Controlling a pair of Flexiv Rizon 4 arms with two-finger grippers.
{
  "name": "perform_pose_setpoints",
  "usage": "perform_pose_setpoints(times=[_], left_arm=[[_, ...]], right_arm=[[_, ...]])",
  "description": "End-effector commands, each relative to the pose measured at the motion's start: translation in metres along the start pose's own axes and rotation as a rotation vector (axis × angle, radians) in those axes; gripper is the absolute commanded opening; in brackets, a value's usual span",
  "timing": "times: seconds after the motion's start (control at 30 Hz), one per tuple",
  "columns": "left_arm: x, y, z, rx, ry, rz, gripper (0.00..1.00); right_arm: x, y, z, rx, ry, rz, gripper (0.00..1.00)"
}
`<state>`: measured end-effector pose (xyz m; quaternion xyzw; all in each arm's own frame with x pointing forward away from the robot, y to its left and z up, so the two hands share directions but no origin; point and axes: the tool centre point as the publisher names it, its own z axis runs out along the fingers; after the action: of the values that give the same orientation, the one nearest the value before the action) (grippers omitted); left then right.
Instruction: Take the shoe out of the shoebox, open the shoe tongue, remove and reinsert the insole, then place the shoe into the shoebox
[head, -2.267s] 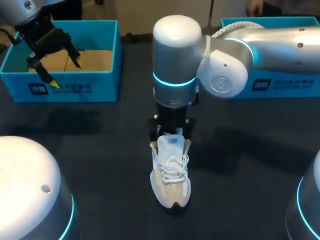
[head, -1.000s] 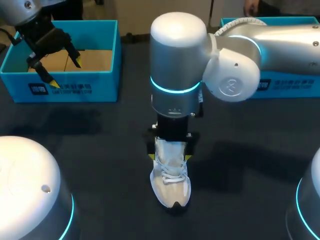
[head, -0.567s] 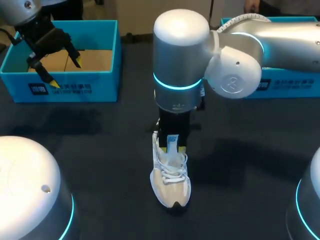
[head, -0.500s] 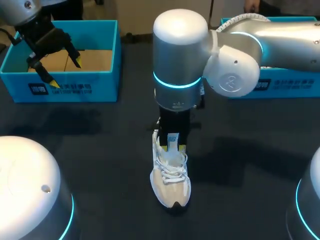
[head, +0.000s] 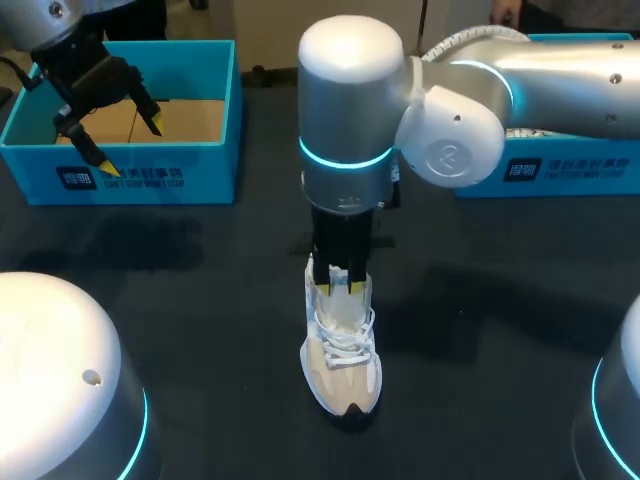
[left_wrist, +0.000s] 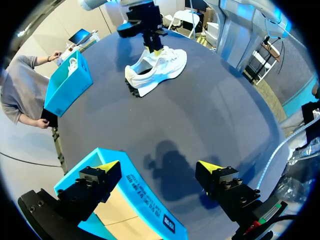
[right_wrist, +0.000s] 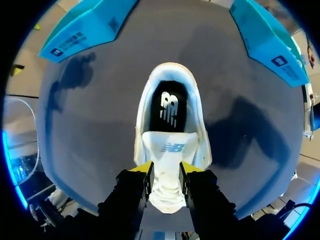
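The table (head: 200, 300) was dark, and the shoe (head: 342, 370) stood on it near the middle, out of the box, sole down, toe toward the robot and heel away. It looked set there so both arms could reach it with bare cloth all round. The right arm (head: 350, 120) came in from its side and stood upright over the heel end, wrist pointing straight down, which seemed right for working at the shoe's mouth from above. The left arm (head: 60, 30) hung back over the left box (head: 150, 175), well apart from the shoe, as if kept out of the way until needed. That box lay open at the far left, and a second box (head: 560, 170) sat at the far right behind the right arm. Either could have taken the shoe again later.

From the right wrist, the tongue (right_wrist: 167, 150) stood up pale ahead of the fingers, and beyond it the mouth gaped, showing the dark insole (right_wrist: 169, 107) lying flat inside, not yet out. I judged the tongue step to be in hand.

The right gripper (right_wrist: 164, 169) had its jaws drawn close, one yellow tip on each side of the tongue near the laces, apparently pinching it. The left gripper (left_wrist: 159, 167) had its jaws spread wide and empty, touching nothing, one tip above the box's wall and the other above the table.
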<state>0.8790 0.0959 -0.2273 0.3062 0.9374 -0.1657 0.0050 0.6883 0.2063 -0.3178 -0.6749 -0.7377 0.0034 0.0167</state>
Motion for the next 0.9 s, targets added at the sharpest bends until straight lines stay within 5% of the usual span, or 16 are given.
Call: perform_pose_setpoints(times=[0.03, 0.3, 0.5, 0.7, 0.77, 0.9], left_arm=[[0.0, 0.0, 0.0, -0.002, 0.003, 0.001, 1.0], [0.0, 0.0, 0.0, -0.002, 0.003, 0.001, 1.0], [0.0, 0.0, 0.0, -0.002, 0.003, 0.001, 1.0], [0.0, 0.0, 0.0, -0.002, 0.003, 0.001, 1.0], [0.0, 0.0, 0.0, -0.002, 0.003, 0.001, 1.0], [0.0, 0.0, 0.0, -0.002, 0.003, 0.001, 1.0]], right_arm=[[0.002, 0.005, 0.006, -0.001, 0.005, -0.023, 0.33], [-0.005, 0.02, 0.021, 0.002, 0.048, -0.061, 0.33], [-0.006, 0.017, -0.014, -0.032, 0.034, -0.209, 0.38], [-0.011, 0.024, -0.039, -0.089, 0.119, -0.55, 0.5], [-0.012, 0.029, -0.045, -0.079, 0.134, -0.699, 0.96], [-0.009, 0.041, -0.05, -0.066, 0.138, -0.933, 1.0]])
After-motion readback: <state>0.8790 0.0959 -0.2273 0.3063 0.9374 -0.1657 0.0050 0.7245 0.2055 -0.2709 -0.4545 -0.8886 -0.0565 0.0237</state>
